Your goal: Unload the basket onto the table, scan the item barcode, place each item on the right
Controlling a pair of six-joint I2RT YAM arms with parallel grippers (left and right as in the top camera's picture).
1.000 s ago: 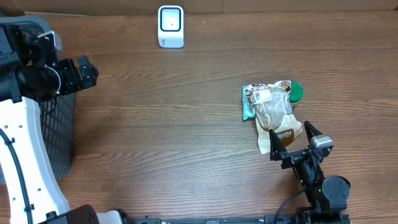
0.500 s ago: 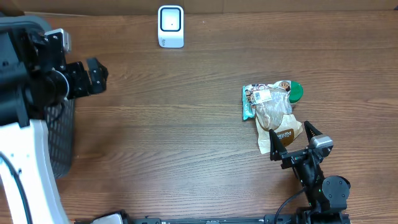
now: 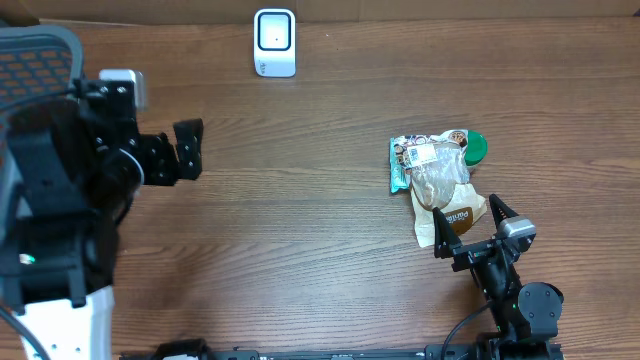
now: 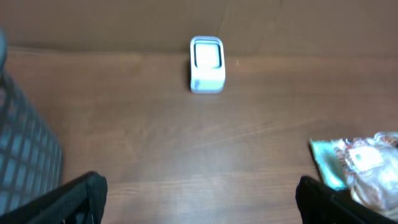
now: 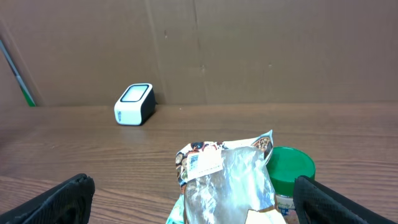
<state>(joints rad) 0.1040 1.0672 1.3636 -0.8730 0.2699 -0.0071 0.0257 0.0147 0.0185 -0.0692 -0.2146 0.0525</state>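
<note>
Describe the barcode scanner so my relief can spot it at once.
Follow the wooden table to its far edge, by the cardboard wall. The scanner stands there alone: a small white box with a pale window, far from the crinkly packets and green-lidded jar by the right gripper.

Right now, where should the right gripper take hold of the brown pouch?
Probably its free near edge, from the robot's side: the brown pouch lies flat with that end uncovered, facing the open right gripper, while the clear bag overlaps its far end.
</note>
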